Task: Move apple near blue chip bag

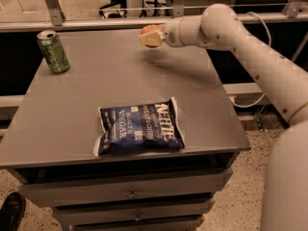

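Note:
The blue chip bag lies flat near the table's front edge, dark navy with white "Kettle" lettering. My gripper is over the far middle of the table, at the end of the white arm that reaches in from the right. It is shut on the apple. Only the apple's red top shows between the cream fingers. The apple is held a little above the tabletop, well behind the bag.
A green soda can stands upright at the table's far left corner. The grey table has drawers below its front edge. A metal rail runs behind it. A dark shoe is on the floor at lower left.

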{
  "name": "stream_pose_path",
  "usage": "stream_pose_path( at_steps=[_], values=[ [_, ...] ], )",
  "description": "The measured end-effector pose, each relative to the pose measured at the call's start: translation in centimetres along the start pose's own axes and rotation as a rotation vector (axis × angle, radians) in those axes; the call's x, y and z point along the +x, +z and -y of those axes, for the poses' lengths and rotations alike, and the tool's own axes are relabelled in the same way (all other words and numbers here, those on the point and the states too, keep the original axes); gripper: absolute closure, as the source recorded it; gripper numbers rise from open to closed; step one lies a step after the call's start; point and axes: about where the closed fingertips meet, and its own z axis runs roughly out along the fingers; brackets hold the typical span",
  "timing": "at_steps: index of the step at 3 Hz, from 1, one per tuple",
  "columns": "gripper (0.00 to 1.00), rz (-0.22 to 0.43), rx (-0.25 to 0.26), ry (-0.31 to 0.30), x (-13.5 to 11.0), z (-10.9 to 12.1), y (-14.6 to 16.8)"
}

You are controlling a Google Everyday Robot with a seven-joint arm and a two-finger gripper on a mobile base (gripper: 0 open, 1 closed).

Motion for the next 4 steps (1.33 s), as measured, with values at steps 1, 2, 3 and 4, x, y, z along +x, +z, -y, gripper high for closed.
stream_pose_path(
  at_steps=[1,2,3,4],
  values=[
    [1.00,-0.004,-0.108,-0.067,0.9,-1.5,-7.6],
    [1.00,-0.033,-0.169,-0.118,3.8,-2.7,-13.0],
    [1.00,-0.039,-0.253,-0.163,8.3,-4.8,-18.5],
    [1.00,-0.036,-0.305,-0.178,11.0,-6.1,-20.6]
  ],
)
